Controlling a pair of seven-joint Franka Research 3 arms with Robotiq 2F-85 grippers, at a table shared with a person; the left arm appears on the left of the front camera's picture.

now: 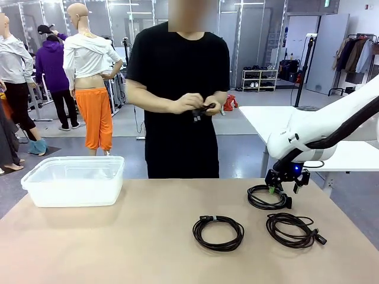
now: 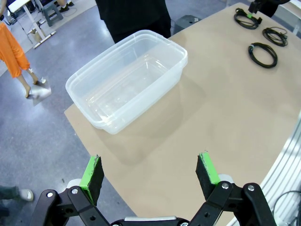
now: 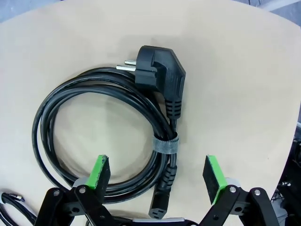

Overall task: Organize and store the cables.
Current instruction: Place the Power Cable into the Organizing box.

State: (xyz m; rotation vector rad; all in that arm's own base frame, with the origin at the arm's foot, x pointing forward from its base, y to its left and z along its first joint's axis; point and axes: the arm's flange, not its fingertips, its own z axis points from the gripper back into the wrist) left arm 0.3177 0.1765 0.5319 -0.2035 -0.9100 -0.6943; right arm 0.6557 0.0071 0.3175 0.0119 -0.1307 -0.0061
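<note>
Three coiled black cables lie on the tan table at the right: a power cord coil (image 1: 267, 197), a coil (image 1: 218, 232) nearer the middle, and a coil (image 1: 294, 229) at the front right. My right gripper (image 1: 285, 184) hangs open just above the power cord coil (image 3: 108, 136), whose strapped bundle and plug sit between the green pads (image 3: 99, 172). The person at the far side holds another small black cable (image 1: 202, 110) in both hands. My left gripper (image 2: 150, 174) is open and holds nothing, high over the table's left end.
A clear plastic bin (image 1: 76, 179) stands at the back left of the table, seen too in the left wrist view as the bin (image 2: 127, 77). The table's edge (image 2: 70, 122) runs close by the bin. A white table (image 1: 260, 118) stands behind at the right.
</note>
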